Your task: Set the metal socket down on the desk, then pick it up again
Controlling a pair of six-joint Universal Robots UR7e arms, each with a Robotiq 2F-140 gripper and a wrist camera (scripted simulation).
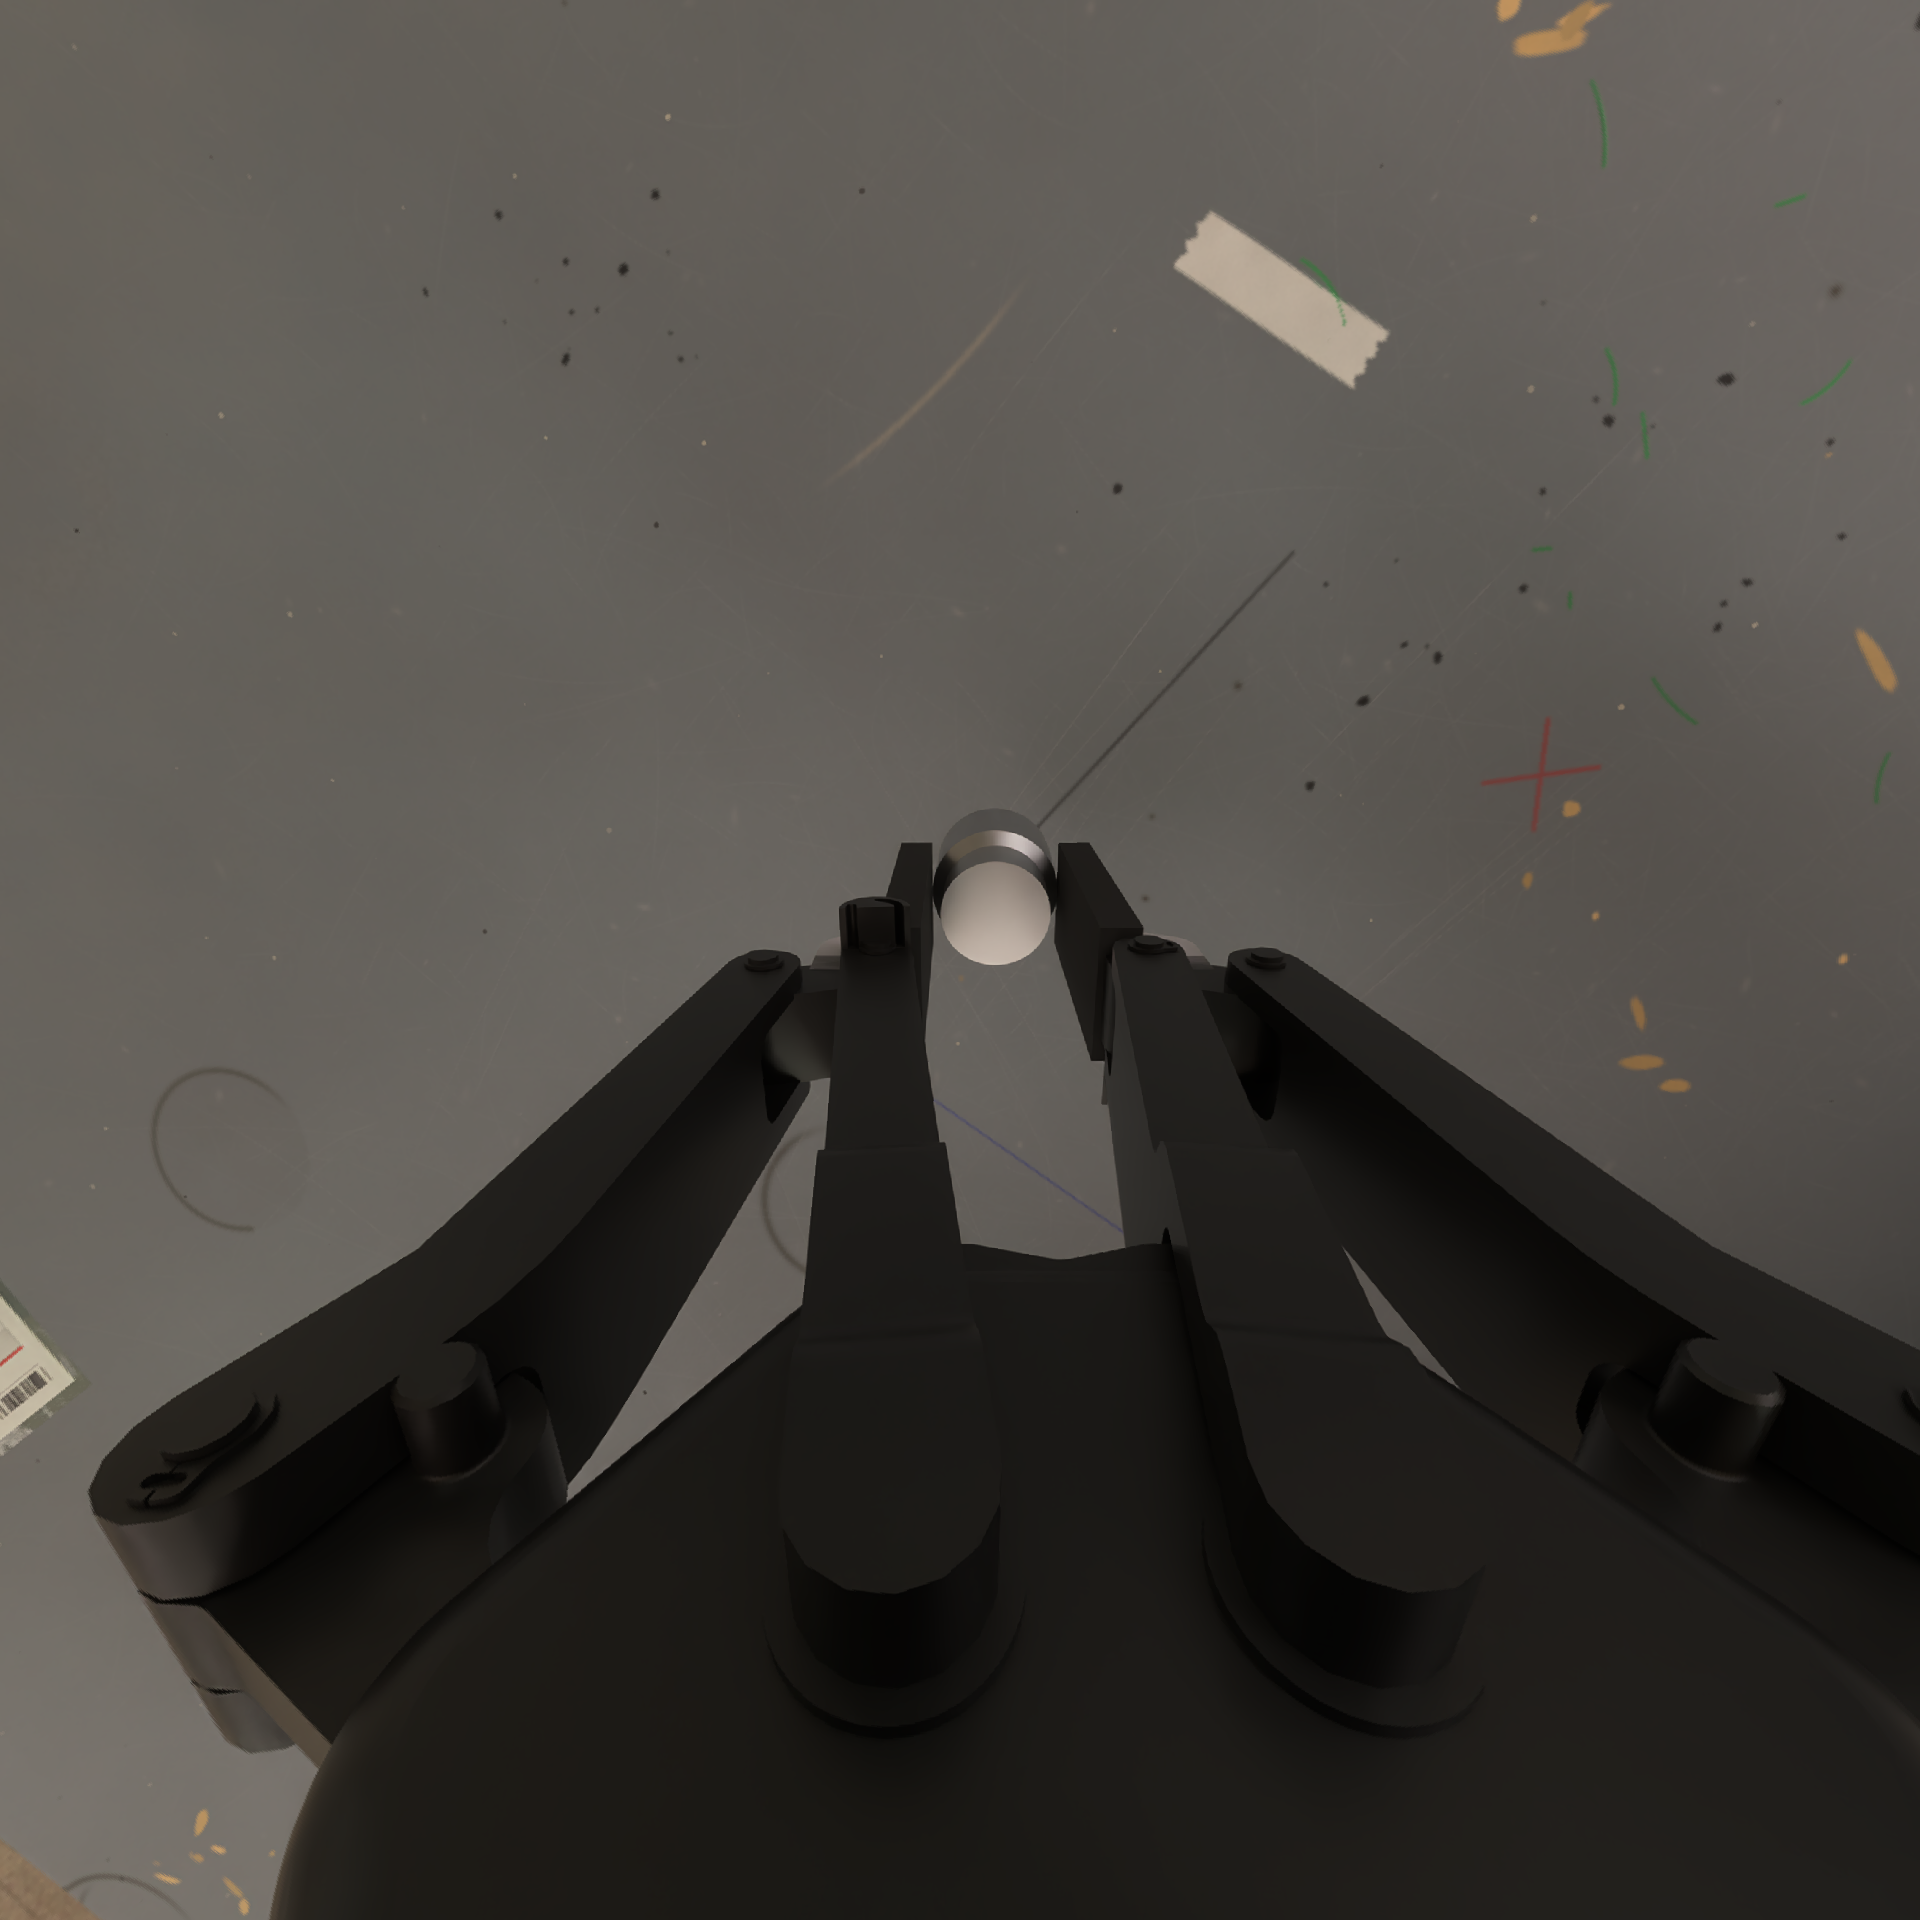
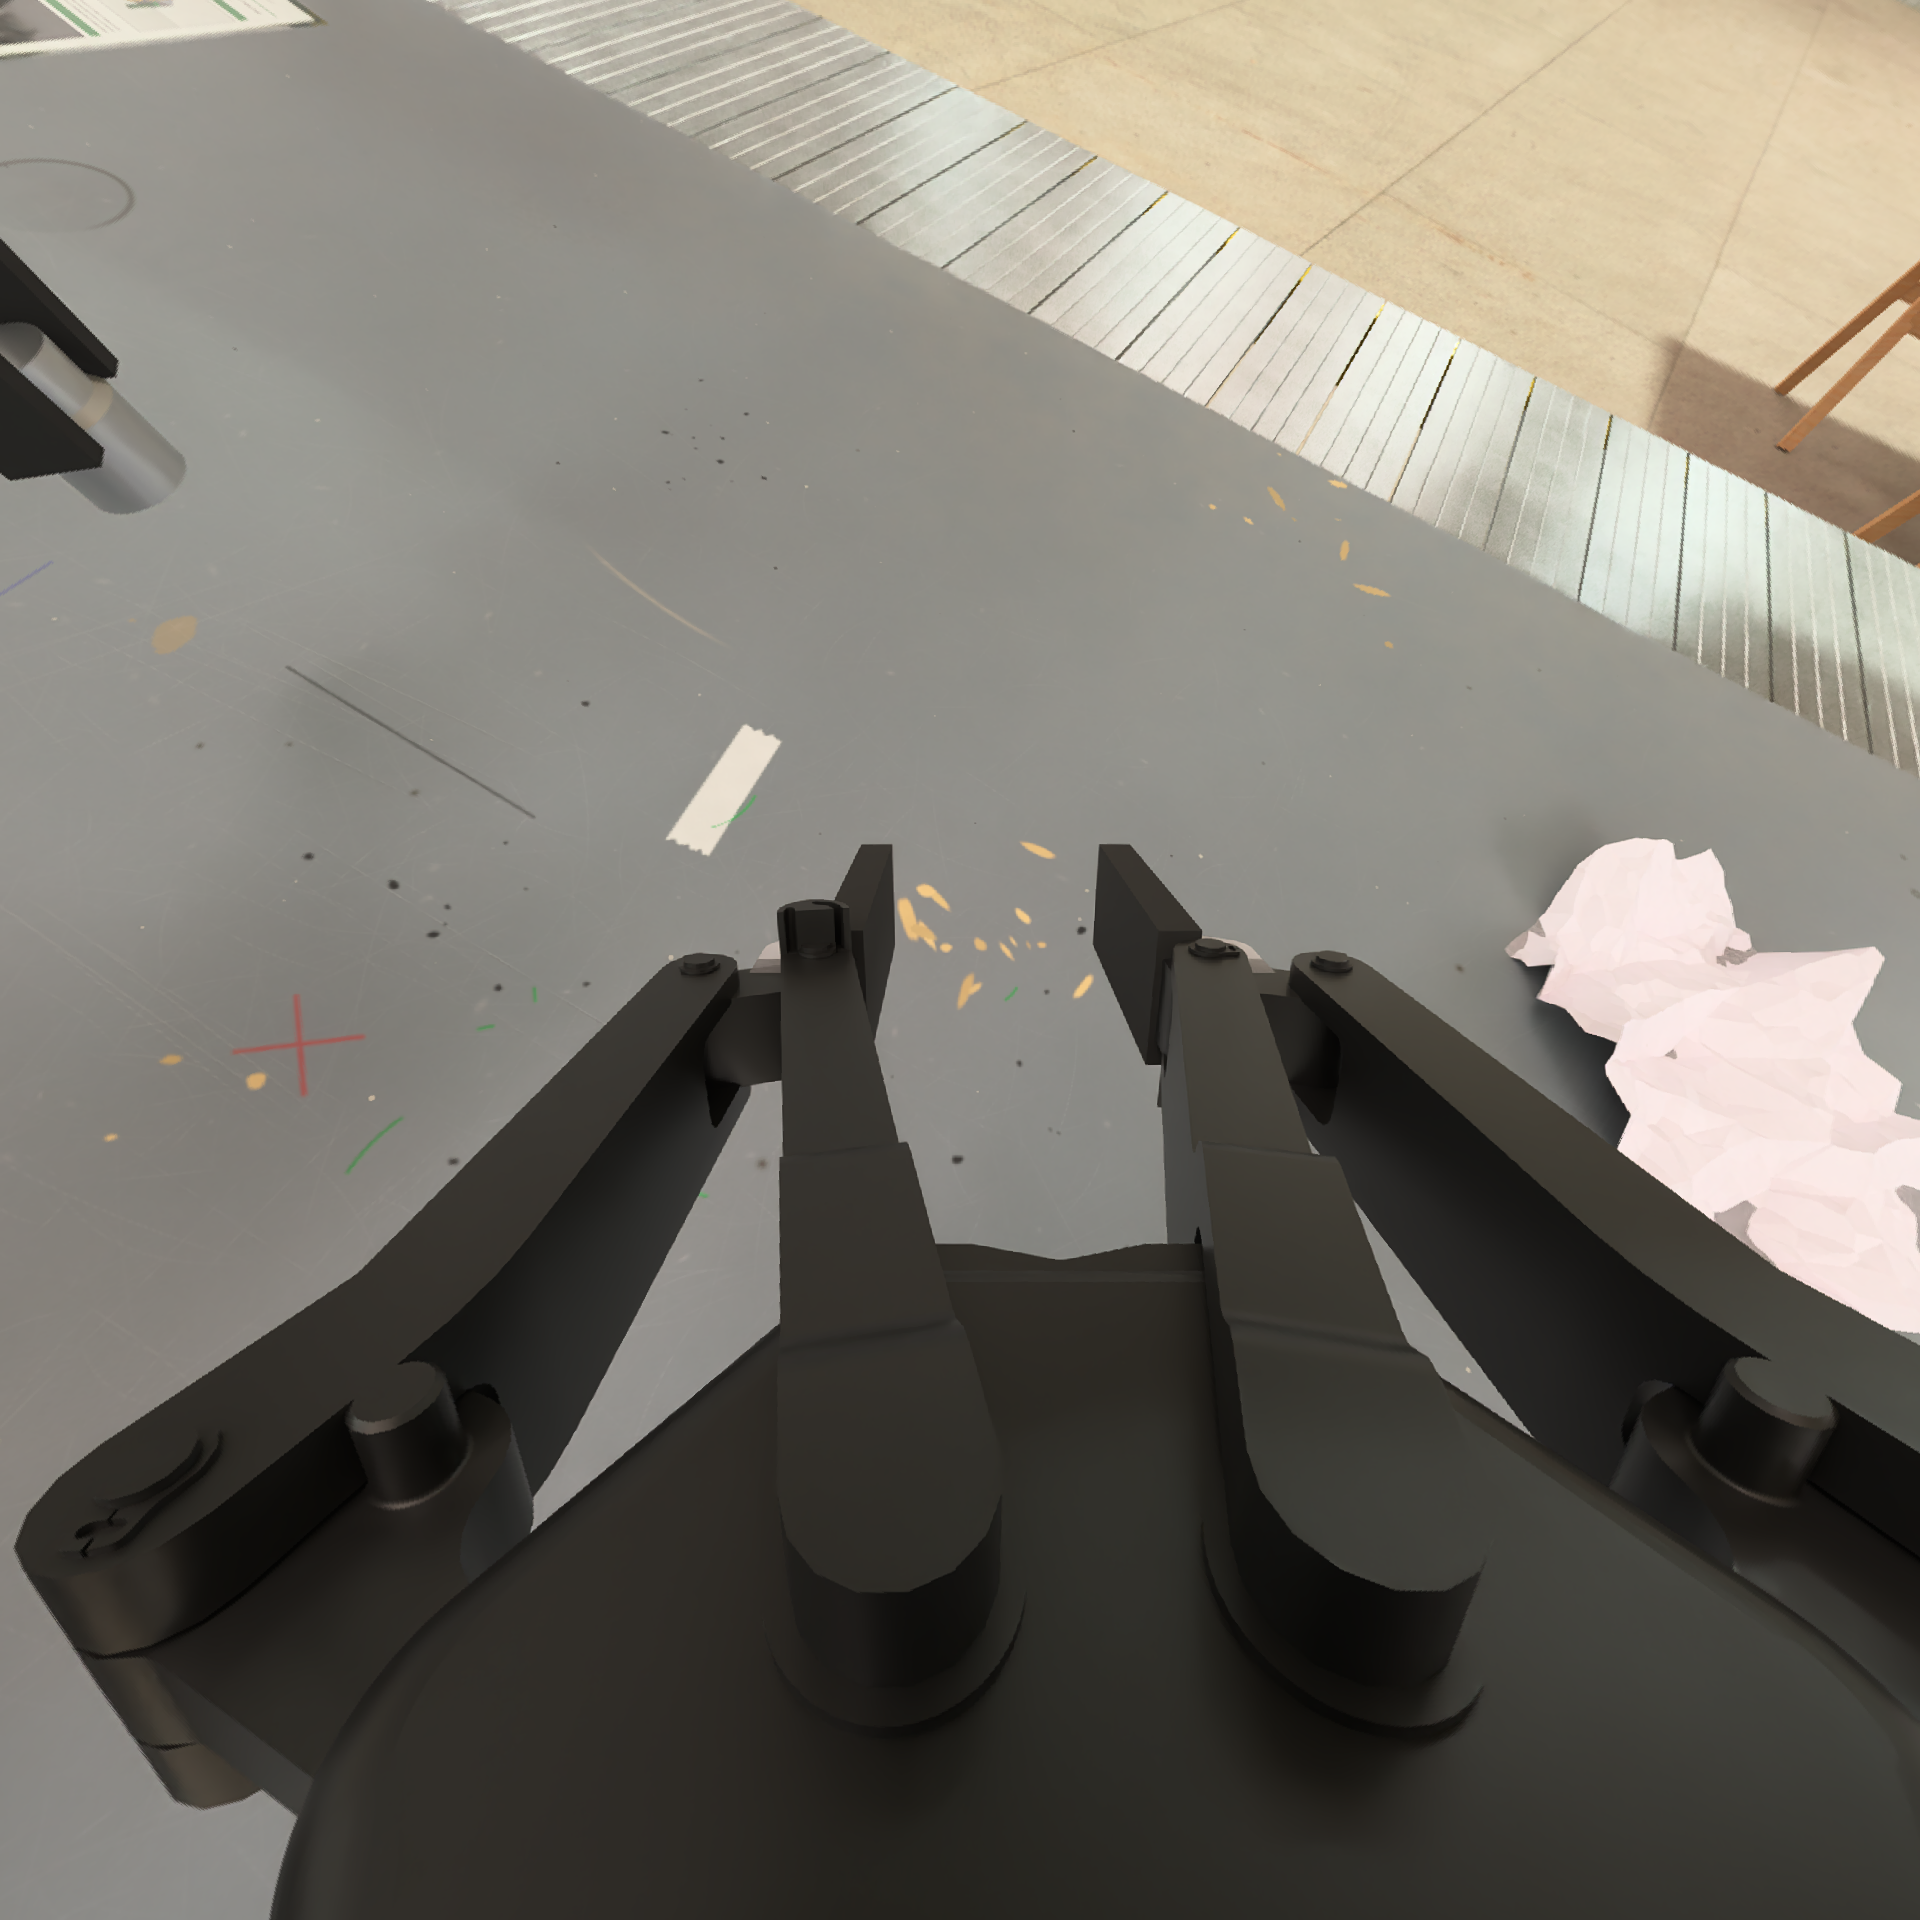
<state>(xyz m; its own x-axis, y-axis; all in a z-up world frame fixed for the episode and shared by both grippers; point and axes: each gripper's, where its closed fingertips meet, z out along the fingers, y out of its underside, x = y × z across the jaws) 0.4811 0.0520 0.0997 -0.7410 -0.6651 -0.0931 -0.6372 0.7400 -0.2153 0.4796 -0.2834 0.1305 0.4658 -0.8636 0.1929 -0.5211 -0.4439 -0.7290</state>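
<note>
The metal socket (image 1: pixel 992 914) is a short silver cylinder, seen end-on in the left wrist view. My left gripper (image 1: pixel 994 875) is shut on it, one black pad on each side, over the grey desk (image 1: pixel 623 623). In the right wrist view the socket (image 2: pixel 130 457) shows at the far left, sticking out below the left gripper's pads (image 2: pixel 47 436). I cannot tell whether it touches the desk. My right gripper (image 2: pixel 994 883) is open and empty above the desk, well to the right of the socket.
A strip of white tape (image 1: pixel 1280 298) and a red cross mark (image 1: pixel 1540 774) lie on the desk ahead and to the right. Crumpled white paper (image 2: pixel 1745 1081) sits right of my right gripper. A ribbed metal edge (image 2: pixel 1351 343) borders the desk. A labelled card (image 1: pixel 26 1371) lies at the left.
</note>
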